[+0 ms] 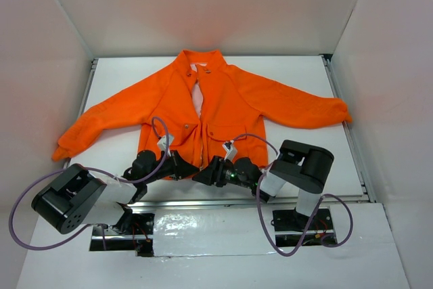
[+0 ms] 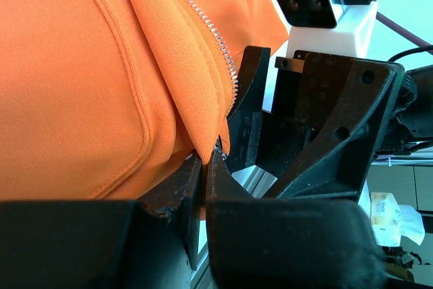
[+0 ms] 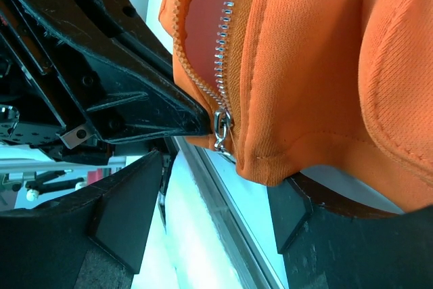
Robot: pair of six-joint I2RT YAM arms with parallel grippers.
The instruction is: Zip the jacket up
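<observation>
The orange jacket [image 1: 223, 103] lies flat on the white table [image 1: 298, 79], collar far, hem toward the arms. Its front stands open near the collar. My left gripper [image 1: 184, 168] is shut on the jacket's hem beside the bottom of the zipper; in the left wrist view [image 2: 206, 160] orange fabric is pinched between the jaws under the zipper teeth [image 2: 203, 21]. My right gripper [image 1: 208, 172] is open, its fingers either side of the hem corner [image 3: 216, 191]. The metal zipper slider [image 3: 220, 126] hangs just above the gap, untouched, next to the left gripper's fingertip [image 3: 155, 109].
A metal rail [image 1: 270, 201] runs along the table's near edge right under both grippers. White walls enclose the table on three sides. Purple cables [image 1: 264, 143] loop over both arms. The right arm's wrist camera [image 2: 311, 1] is close to the left gripper.
</observation>
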